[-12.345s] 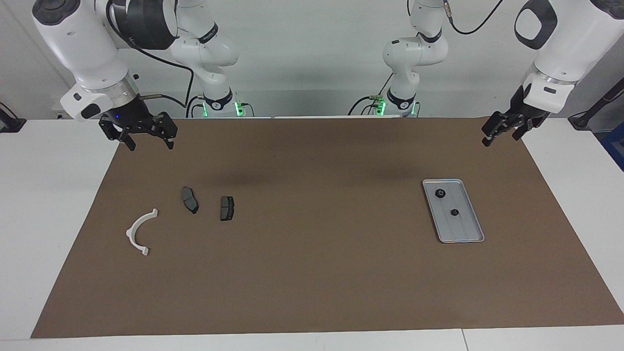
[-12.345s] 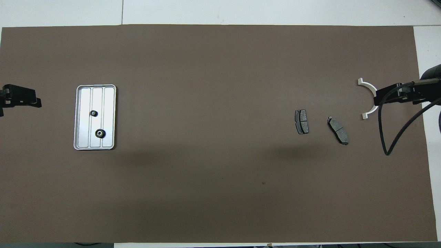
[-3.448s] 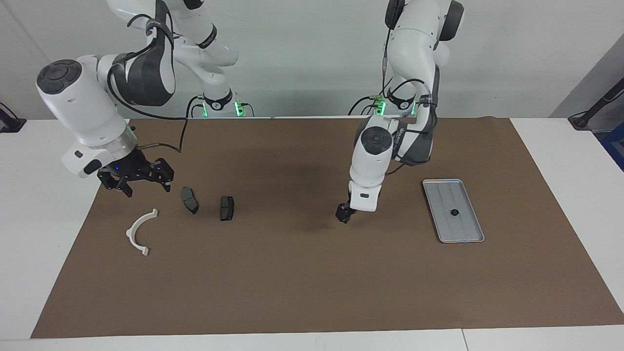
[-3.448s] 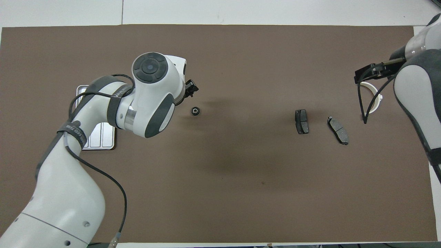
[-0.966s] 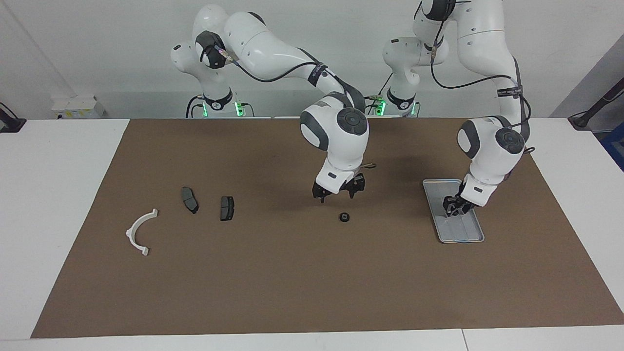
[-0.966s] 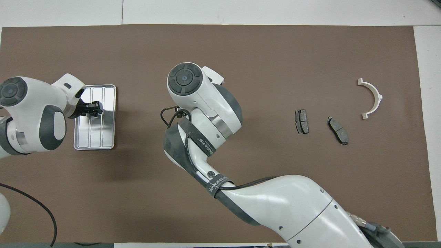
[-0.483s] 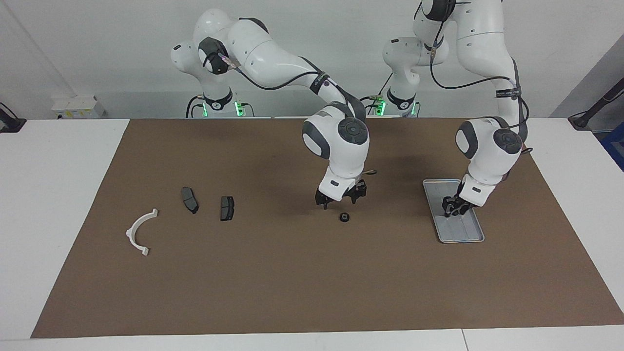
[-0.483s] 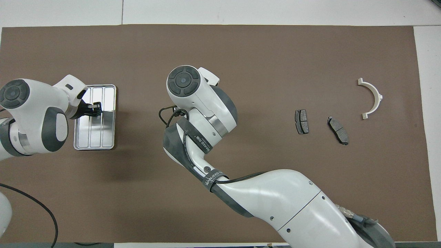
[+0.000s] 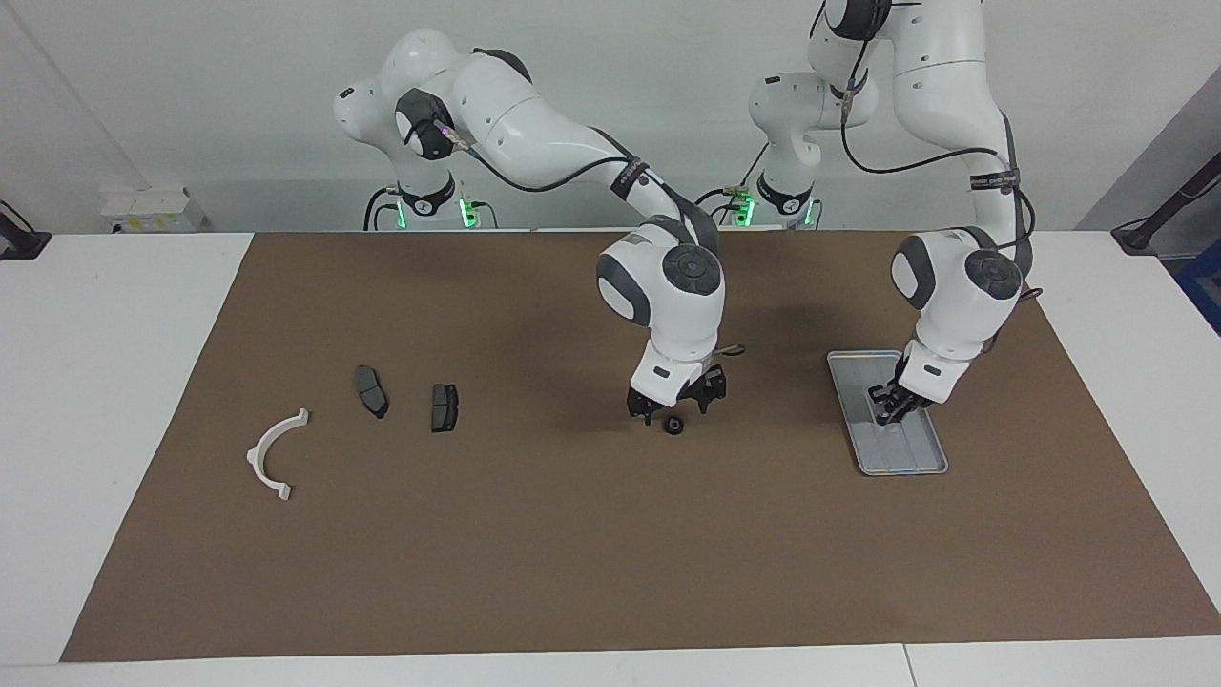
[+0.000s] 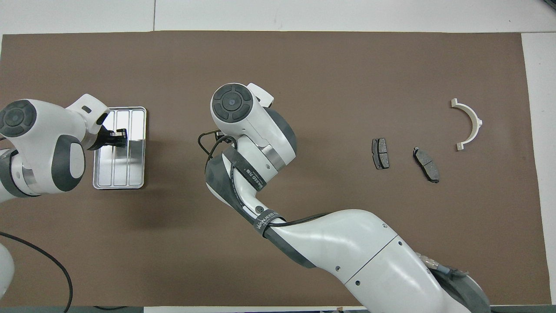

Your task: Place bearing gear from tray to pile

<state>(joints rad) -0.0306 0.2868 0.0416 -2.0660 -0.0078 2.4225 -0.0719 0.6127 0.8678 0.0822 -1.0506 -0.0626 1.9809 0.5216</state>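
Note:
One small black bearing gear [image 9: 674, 426] lies on the brown mat mid-table, between the tray and the pile. My right gripper [image 9: 676, 409] is open and hangs low over this gear, fingers to either side just above it. In the overhead view the right arm hides both. The silver-grey ridged tray [image 9: 918, 459] lies toward the left arm's end and also shows in the overhead view [image 10: 130, 171]. My left gripper [image 9: 889, 408] is down in the tray, seen from overhead [image 10: 116, 138]; no gear shows there. The pile is a white half-ring bracket [image 9: 272, 458] and two dark pads [image 9: 371, 390] [image 9: 444, 406].
The brown mat [image 9: 572, 553] covers most of the white table. In the overhead view the bracket [image 10: 469, 124] and the pads [image 10: 380, 153] [image 10: 426, 164] lie toward the right arm's end. The right arm stretches across the middle of the mat.
My right gripper has come down closer over the gear on the mat. My left gripper has come down into the tray.

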